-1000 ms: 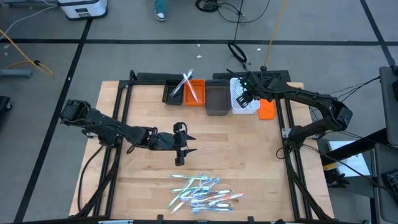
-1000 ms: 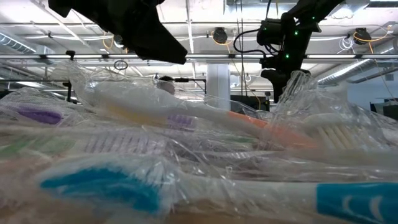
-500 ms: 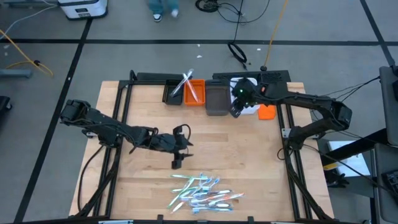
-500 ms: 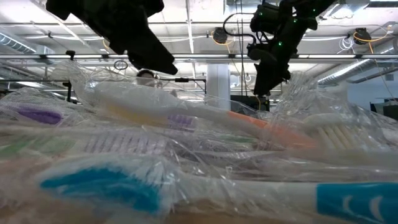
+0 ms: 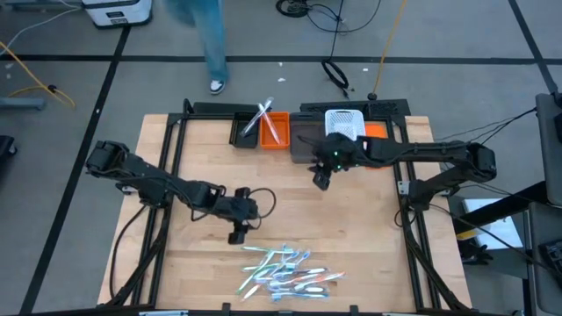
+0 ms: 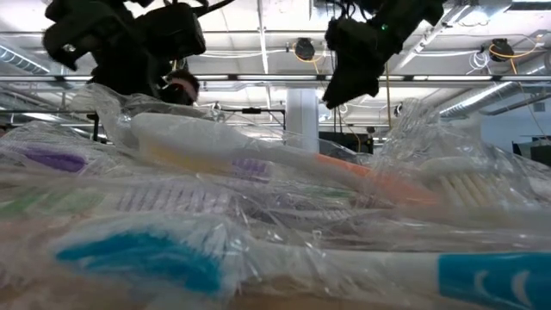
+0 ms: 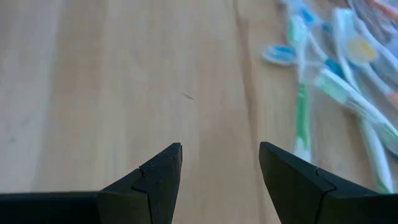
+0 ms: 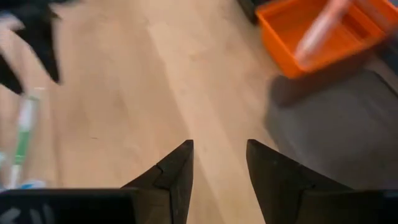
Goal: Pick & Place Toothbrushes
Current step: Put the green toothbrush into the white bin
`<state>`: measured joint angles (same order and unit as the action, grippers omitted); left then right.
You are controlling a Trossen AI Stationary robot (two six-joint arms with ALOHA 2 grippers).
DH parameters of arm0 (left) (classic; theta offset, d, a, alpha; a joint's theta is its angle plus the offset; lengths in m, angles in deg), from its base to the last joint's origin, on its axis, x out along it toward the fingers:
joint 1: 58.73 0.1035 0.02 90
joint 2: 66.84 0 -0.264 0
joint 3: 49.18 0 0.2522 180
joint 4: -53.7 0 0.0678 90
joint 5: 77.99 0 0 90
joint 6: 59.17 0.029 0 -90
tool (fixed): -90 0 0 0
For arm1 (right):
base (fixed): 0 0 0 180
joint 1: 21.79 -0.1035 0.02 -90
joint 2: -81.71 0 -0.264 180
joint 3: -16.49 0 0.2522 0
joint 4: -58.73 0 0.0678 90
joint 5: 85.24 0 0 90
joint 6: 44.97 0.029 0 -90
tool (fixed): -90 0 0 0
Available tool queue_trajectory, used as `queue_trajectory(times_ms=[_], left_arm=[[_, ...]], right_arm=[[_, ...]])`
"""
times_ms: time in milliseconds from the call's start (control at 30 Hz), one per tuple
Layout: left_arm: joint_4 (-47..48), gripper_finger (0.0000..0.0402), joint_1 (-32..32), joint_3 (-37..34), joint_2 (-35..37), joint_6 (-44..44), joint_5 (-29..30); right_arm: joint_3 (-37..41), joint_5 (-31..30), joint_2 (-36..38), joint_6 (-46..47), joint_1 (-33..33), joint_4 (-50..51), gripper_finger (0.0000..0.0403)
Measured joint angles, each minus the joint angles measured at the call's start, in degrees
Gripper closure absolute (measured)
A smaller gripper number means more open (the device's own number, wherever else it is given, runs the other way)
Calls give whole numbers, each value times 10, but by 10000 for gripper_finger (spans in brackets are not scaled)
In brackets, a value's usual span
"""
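Several toothbrushes [image 5: 285,272] in clear wrappers lie in a loose pile on the wooden table near its front edge; the low view shows them close up [image 6: 258,198]. Two more toothbrushes [image 5: 266,118] lean at the back, one in the black bin and one in the orange bin [image 5: 276,132]. My left gripper [image 5: 237,235] hangs open just left of and behind the pile, slanting down, with bare wood between its fingers [image 7: 221,155]. My right gripper [image 5: 320,182] hangs open in front of the grey bin [image 5: 306,145], with nothing between its fingers [image 8: 219,149].
A row of bins stands along the back: a black bin [image 5: 244,132], the orange one, the grey one, a white basket [image 5: 344,123] and another orange bin [image 5: 378,132]. Bare wood lies between the bins and the pile. A person's legs [image 5: 211,44] pass behind the table.
My right gripper has swung from over the white basket toward the table's left and near side, ending in front of the grey bin. My left gripper has sunk toward the near edge and a little left, tipping further downward beside the pile. The pile has stayed where it was.
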<state>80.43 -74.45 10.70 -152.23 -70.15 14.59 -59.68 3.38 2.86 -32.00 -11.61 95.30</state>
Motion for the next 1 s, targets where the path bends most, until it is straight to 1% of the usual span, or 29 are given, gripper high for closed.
queue_trajectory(times_ms=[100,167,233,300,433,500,733,833,1000], left_arm=[[13,183,-16,-1,-16,-2,0],[-16,183,-24,1,-33,-8,2],[-23,183,-33,1,-49,-10,2],[-41,183,-40,-1,-66,-12,2],[-64,183,-51,0,-92,-21,-5],[-67,183,-55,0,-101,-29,-14],[-112,183,-63,0,-114,-47,-42],[-118,183,-70,0,-114,-49,-42],[-126,183,-83,0,-114,-68,-43]], right_arm=[[0,0,0,0,-28,-25,264],[0,-2,0,0,-45,-42,264],[0,-4,0,0,-61,-54,264],[0,-22,0,-1,-75,-61,264],[4,-75,0,-2,-99,-63,264],[14,-87,0,-2,-107,-71,264],[71,-91,-1,0,-111,-150,264],[97,-91,-1,0,-112,-188,264],[120,-91,-1,1,-112,-221,264]])
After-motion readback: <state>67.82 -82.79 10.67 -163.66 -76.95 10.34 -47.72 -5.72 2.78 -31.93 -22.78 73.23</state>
